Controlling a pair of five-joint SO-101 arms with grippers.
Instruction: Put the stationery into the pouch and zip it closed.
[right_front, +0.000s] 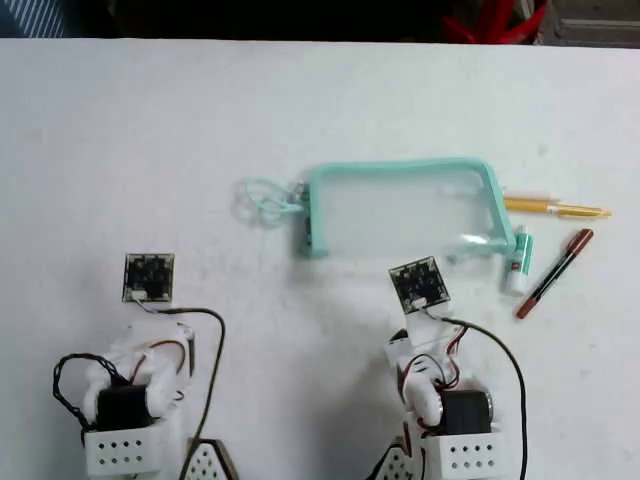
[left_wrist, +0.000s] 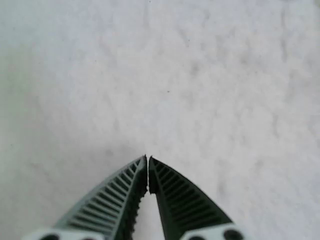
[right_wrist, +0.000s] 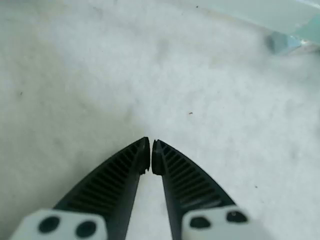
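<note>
White, faintly mottled desk (right_front: 320, 100) is carrying a flat, translucent pouch (right_front: 400, 166) with mint trim. Just beside the pouch's end opposite its cord loop (right_front: 262, 200), a slim yellow pen (right_front: 555, 208), a stubby white tube (right_front: 518, 262) and a dark red pen (right_front: 555, 272) are lying. The left pincer (left_wrist: 148, 165) and right pincer (right_wrist: 151, 150) are sitting pressed together, empty, short of the pouch. The round pens are likely to roll off ridged tips, and the limp pouch may slide when pushed.

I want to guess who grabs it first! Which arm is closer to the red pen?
Right. The right arm sits near the pouch's end where the red pen lies. The left arm is far off, past the pouch's other end.
</note>
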